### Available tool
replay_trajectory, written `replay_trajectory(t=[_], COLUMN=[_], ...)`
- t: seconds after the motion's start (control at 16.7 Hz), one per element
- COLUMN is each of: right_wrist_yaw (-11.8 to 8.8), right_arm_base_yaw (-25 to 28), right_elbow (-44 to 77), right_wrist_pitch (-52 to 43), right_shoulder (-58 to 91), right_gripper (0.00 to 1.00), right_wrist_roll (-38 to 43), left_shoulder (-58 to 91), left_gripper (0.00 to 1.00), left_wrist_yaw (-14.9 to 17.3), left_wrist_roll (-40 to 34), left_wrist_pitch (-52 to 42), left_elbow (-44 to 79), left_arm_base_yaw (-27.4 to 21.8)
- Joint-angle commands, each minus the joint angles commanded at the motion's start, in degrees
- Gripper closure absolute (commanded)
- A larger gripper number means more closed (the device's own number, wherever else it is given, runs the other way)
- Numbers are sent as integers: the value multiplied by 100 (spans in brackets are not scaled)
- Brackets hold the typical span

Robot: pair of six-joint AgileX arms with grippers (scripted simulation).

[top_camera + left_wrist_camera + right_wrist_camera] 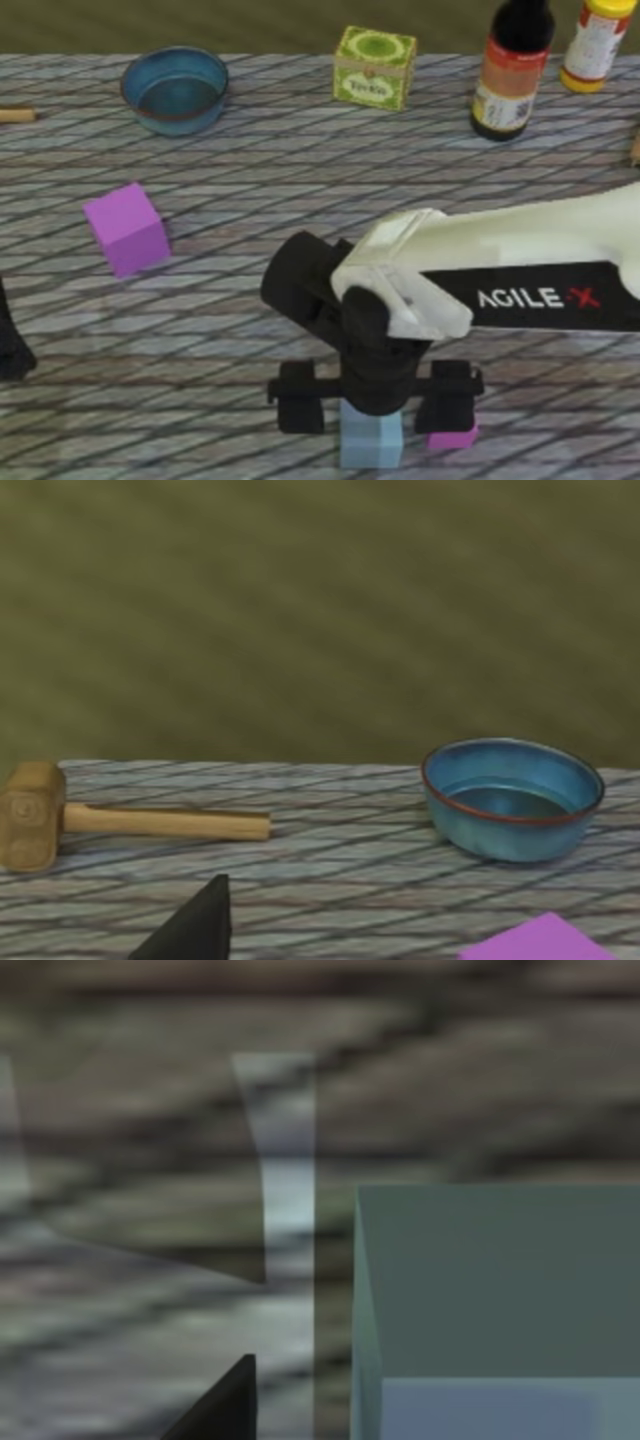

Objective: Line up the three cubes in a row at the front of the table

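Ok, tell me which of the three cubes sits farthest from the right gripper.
The large purple cube, alone toward the table's left. The light blue cube sits between the right gripper's fingers, and the small pink cube lies beside it.

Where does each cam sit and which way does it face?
Top view: above the table, looking down; right arm's gripper over the light blue cube.
Left wrist view: low, facing the blue bowl and hammer; one dark fingertip shows.
Right wrist view: close above the light blue cube.
Shared: cube, bowl.
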Motion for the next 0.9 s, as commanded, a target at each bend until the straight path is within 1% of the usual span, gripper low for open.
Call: replay_trajectory(t=[0.42, 0.72, 0.9], right_wrist_yaw=[1, -5, -4], right_arm_base_yaw=[16, 53, 60], right_elbow=[79, 653, 821], right_wrist_pitch=[-100, -1178, -1442], right_shoulder=[-38, -460, -627], right_gripper=[0, 0, 0], right_wrist_roll=[-2, 19, 2], left_shoulder=[0, 0, 0], left_gripper=[0, 0, 0], left_wrist_yaw=[0, 0, 0], left_wrist_roll=[0, 0, 0], left_wrist_pitch=[0, 0, 0], left_elbow=[0, 0, 0], left_arm_base_yaw=[0, 0, 0])
